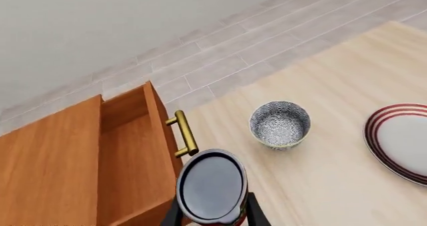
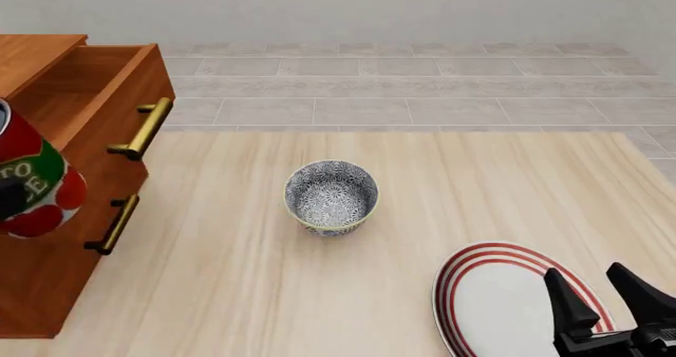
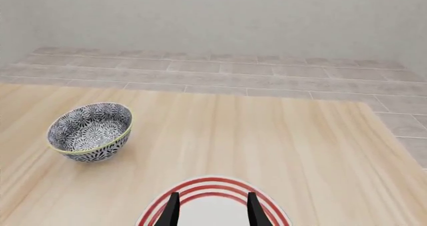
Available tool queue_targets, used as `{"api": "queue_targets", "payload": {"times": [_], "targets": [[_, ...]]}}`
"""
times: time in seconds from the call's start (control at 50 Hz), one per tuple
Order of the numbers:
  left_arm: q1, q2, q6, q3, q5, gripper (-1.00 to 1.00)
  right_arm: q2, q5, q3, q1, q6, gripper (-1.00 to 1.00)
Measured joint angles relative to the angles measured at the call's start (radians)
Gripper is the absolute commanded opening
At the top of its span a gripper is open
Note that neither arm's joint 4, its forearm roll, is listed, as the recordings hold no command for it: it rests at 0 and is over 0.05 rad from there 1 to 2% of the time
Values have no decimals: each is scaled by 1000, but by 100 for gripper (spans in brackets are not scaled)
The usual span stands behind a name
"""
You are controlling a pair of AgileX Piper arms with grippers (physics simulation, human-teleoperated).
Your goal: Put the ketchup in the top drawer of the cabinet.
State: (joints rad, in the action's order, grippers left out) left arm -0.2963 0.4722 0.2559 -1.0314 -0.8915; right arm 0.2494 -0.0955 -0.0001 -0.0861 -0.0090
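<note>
- Holding the ketchup [image 1: 212,186], the left gripper [image 1: 213,217] has its two dark fingers [image 1: 172,215] pinching the can from either side, as seen in the left wrist view.
- In the front view the ketchup [image 2: 32,184] appears at the far left edge, raised off the table [image 2: 317,294], in front of the cabinet [image 2: 43,278] and near the open top drawer [image 2: 100,80]; a dark finger crosses its label.
- The can's dark glossy top faces the left wrist camera, so the left gripper points along the can toward the cabinet side of the scene.
- The top drawer [image 1: 127,156] is pulled out; its interior is visible, and its brass handle [image 1: 185,134] lies just beside the can's top in the left wrist view.
- The lower drawer [image 2: 74,238] is closed, with its own brass handle [image 2: 113,225].
- The right gripper [image 2: 597,294] hangs low at the near right, over the red-ringed plate [image 2: 476,294], with its fingers [image 3: 172,211] spread apart and holding nothing.
- The patterned bowl [image 2: 331,197] stands upright on the table, mid-scene, well apart from both grippers and from the plate.
</note>
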Motion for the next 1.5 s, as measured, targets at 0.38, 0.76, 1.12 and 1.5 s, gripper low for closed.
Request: {"api": "queue_targets", "payload": {"times": [0.38,0.76,1.12,1.5], "targets": [[60,97,17,-139,-69,-100,0,1,0,-1,6,100],[148,206,15,-236,-56,-100,19,-12,0,-3,4,100],[244,285,46,-230,19,-100,42,-31,0,-7,0,100],[341,346,77,-201,93,-100,69,-54,0,-10,-4,100]]}}
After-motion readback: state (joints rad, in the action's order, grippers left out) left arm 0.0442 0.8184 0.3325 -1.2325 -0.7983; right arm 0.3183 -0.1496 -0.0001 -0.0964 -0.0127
